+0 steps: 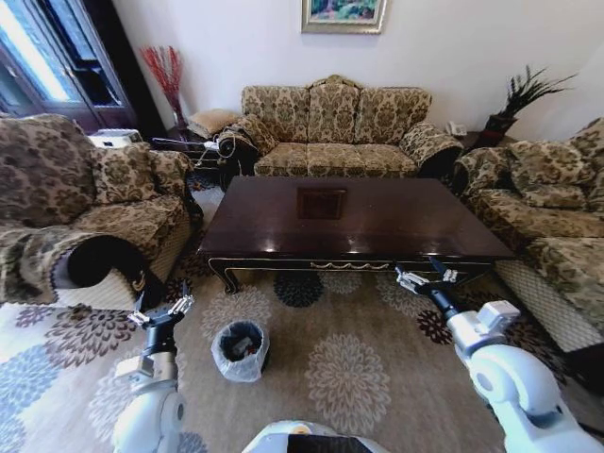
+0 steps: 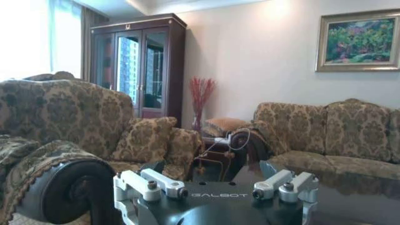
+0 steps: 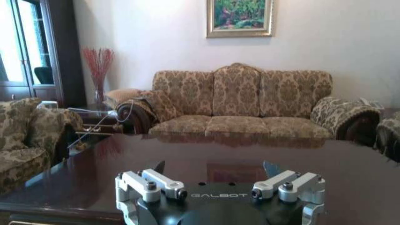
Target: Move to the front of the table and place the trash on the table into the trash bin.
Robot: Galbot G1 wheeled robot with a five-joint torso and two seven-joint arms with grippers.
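Observation:
The table (image 1: 377, 226) stands straight ahead, its glossy dark top bare apart from reflections; no trash shows on it. The trash bin (image 1: 239, 350), black with a whitish bag over its rim, sits on the carpet before the table's left front corner, with some small things inside that I cannot make out. My left gripper (image 1: 162, 311) hangs open and empty left of the bin, near the armchair's arm; in the left wrist view the left gripper (image 2: 212, 166) faces the corner between the armchair and the back sofa. My right gripper (image 1: 427, 276) is open at the table's front right edge, and the right gripper (image 3: 214, 166) looks across the table (image 3: 250, 157).
A patterned armchair (image 1: 85, 217) crowds the left side, a three-seat sofa (image 1: 335, 127) stands behind the table, and another sofa (image 1: 557, 217) lines the right. Flowered carpet (image 1: 349, 377) gives open floor in front. A dark cabinet (image 2: 140, 70) stands at the back left.

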